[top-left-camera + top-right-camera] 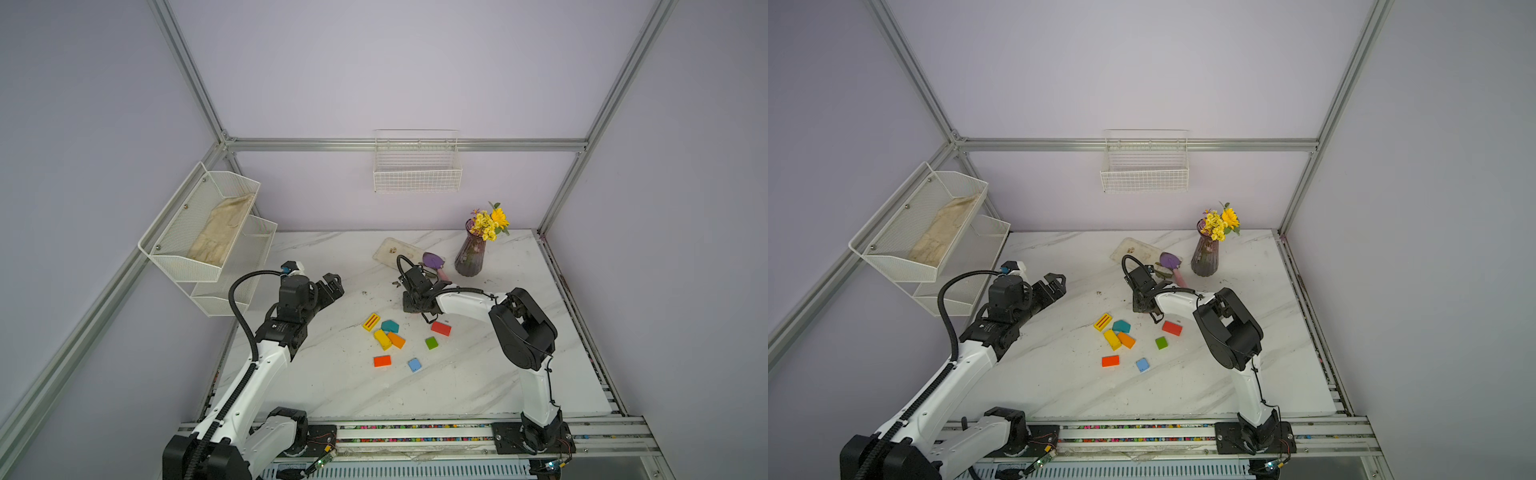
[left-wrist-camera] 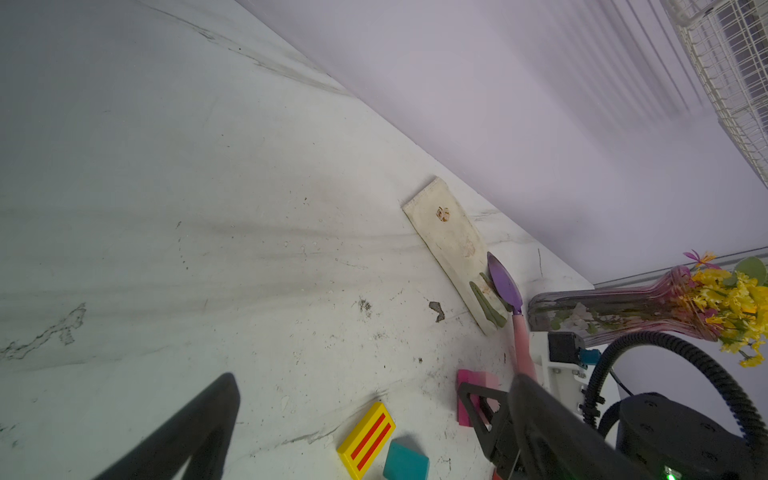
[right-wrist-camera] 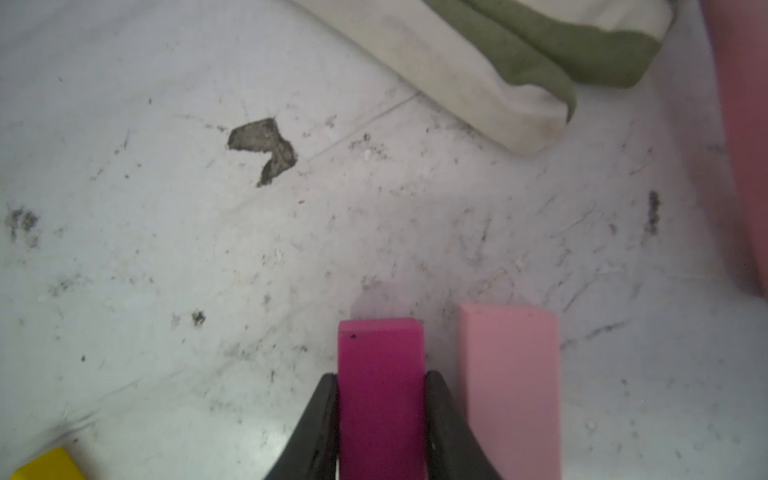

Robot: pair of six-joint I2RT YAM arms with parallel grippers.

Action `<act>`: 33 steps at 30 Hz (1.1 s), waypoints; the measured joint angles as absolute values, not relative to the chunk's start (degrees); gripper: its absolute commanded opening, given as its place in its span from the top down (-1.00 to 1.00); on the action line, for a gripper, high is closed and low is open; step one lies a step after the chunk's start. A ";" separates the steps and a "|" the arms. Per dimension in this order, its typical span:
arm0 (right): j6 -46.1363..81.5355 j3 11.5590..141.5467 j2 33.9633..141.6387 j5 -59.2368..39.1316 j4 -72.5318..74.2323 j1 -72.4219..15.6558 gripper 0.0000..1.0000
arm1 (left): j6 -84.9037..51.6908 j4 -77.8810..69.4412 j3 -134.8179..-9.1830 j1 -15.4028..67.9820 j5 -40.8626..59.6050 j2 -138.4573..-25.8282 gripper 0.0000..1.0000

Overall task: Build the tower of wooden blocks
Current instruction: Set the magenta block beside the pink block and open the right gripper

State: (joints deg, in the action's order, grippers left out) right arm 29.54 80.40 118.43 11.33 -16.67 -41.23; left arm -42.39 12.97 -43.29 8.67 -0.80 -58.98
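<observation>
My right claw [image 3: 381,377] clamps the magenta block [image 3: 380,399], its long axis pointing toward the glove [image 3: 478,83], parallel to the pink block [image 3: 509,386] just beside, at one o'clock of the loose blocks [image 1: 396,340]. The right forearm reaches toward nine o'clock. My left claw [image 1: 332,286] hangs wide open.

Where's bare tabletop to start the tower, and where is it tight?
Bare: the near strip between the red-orange block, the blue block and the front rail; also the far-left corner between the left gripper and the glove. Crowded: around the right gripper, hemmed by the pink block, trowel and vase.
</observation>
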 measured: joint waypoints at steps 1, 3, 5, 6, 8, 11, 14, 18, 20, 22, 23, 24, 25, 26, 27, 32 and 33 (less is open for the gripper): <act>29.54 80.82 118.69 11.38 -16.67 -40.88 0.96 | -42.41 12.97 -43.29 8.67 -0.78 -59.00 -1.00; 29.54 81.19 118.96 11.53 -16.64 -40.69 0.96 | -42.41 12.97 -43.29 8.67 -0.73 -59.00 -1.00; 29.52 81.19 119.00 11.57 -16.62 -40.73 0.92 | -42.41 12.97 -43.29 8.67 -0.71 -59.00 -1.00; 29.52 81.21 119.00 11.57 -16.62 -40.75 0.87 | -42.41 12.97 -43.29 8.67 -0.71 -59.00 -1.00; 29.50 81.21 119.00 11.60 -16.64 -40.75 0.76 | -42.41 12.97 -43.29 8.67 -0.71 -59.00 -1.00; 29.50 81.21 119.00 11.62 -16.64 -40.75 0.55 | -42.39 12.97 -43.29 8.67 -0.71 -59.00 -1.00; 29.47 81.23 119.00 11.60 -16.67 -40.75 0.41 | -42.41 12.97 -43.29 8.67 -0.64 -59.02 -1.00; 29.23 81.28 118.98 11.53 -16.84 -40.75 0.24 | -42.41 12.97 -43.29 8.67 -0.64 -59.18 -1.00; 29.12 81.25 118.93 11.29 -17.23 -40.75 0.12 | -42.41 12.97 -43.29 8.67 -0.60 -59.24 -1.00; 28.91 81.08 118.87 11.07 -17.67 -40.77 0.05 | -42.41 12.97 -43.29 8.67 -0.54 -59.24 -1.00; 28.75 81.08 118.80 10.98 -18.02 -40.77 0.02 | -42.41 12.97 -43.29 8.67 -0.51 -59.24 -1.00; 28.73 81.08 118.69 10.87 -18.22 -40.77 0.01 | -42.41 12.97 -43.29 8.67 -0.49 -59.24 -1.00; 28.67 81.08 118.48 10.74 -18.50 -40.77 -0.01 | -42.41 12.97 -43.29 8.67 -0.47 -59.24 -1.00; 28.60 81.06 118.08 10.61 -18.83 -40.84 -0.02 | -42.41 12.97 -43.29 8.67 -0.47 -59.24 -1.00; 28.49 80.99 117.67 10.59 -18.96 -40.86 -0.03 | -42.44 12.97 -43.29 8.67 -0.47 -59.24 -1.00; 27.81 80.88 114.13 10.63 -19.20 -41.50 -0.03 | -42.46 12.93 -43.31 8.67 -0.01 -60.25 -1.00; 27.79 80.73 113.27 10.66 -19.18 -41.65 -0.03 | -42.46 12.93 -43.31 8.69 0.14 -60.71 -0.99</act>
